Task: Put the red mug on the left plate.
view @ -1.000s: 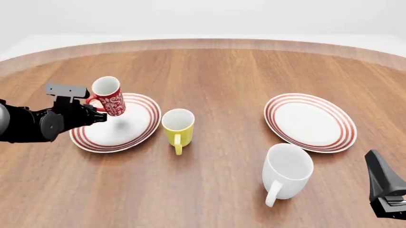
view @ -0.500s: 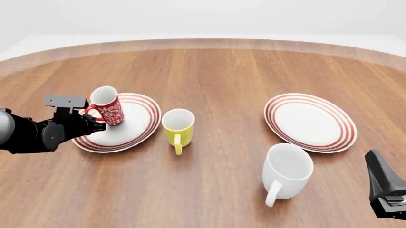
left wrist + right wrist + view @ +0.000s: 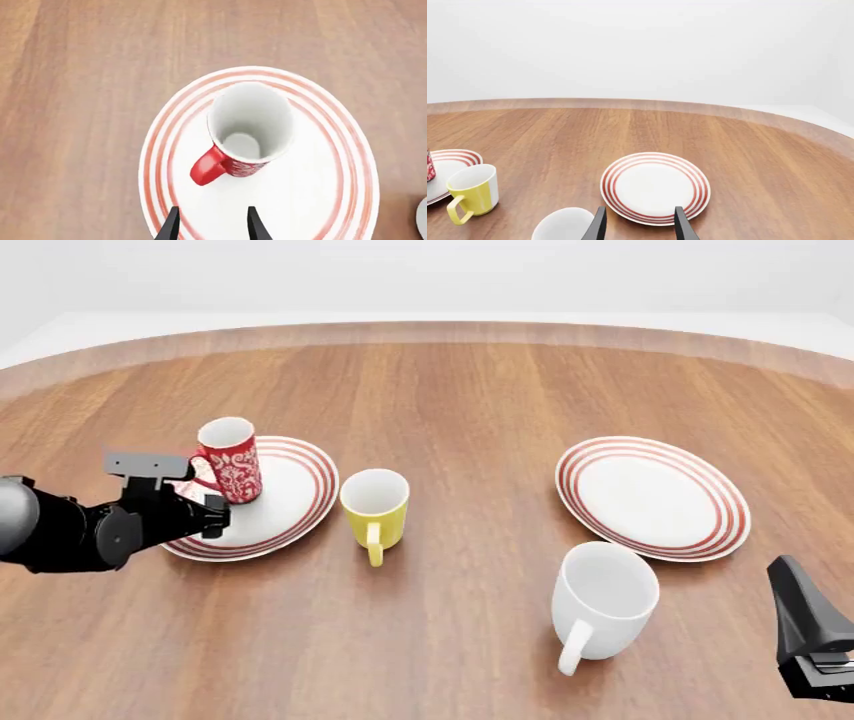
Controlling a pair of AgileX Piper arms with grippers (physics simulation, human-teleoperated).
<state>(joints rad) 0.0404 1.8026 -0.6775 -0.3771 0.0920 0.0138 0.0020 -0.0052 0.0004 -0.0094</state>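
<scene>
On the wooden table (image 3: 467, 400), going from the left: the left gripper (image 3: 200, 512) sits low at the near-left edge of the left plate (image 3: 287, 515). The red mug (image 3: 230, 459) stands upright on that plate, toward its far-left part, with its handle turned toward the gripper. Just right of the plate stands a yellow mug (image 3: 374, 506), its handle facing the near side, close to the plate's rim but apart from the red mug. Further right and nearer is a larger white mug (image 3: 603, 602); beyond it lies the second ringed plate (image 3: 653, 496), bare.

In the left wrist view the jaws are released: the two fingertips (image 3: 171, 227) stand apart with the plate's white surface between them, and the red mug (image 3: 244, 131) lies ahead of them, its handle just short of the tips and not touched.

The right gripper (image 3: 811, 640) is at the near-right corner, cut off by the frame; its wrist view shows its tips spread with nothing between them. There the red mug is only a sliver at the edge.
</scene>
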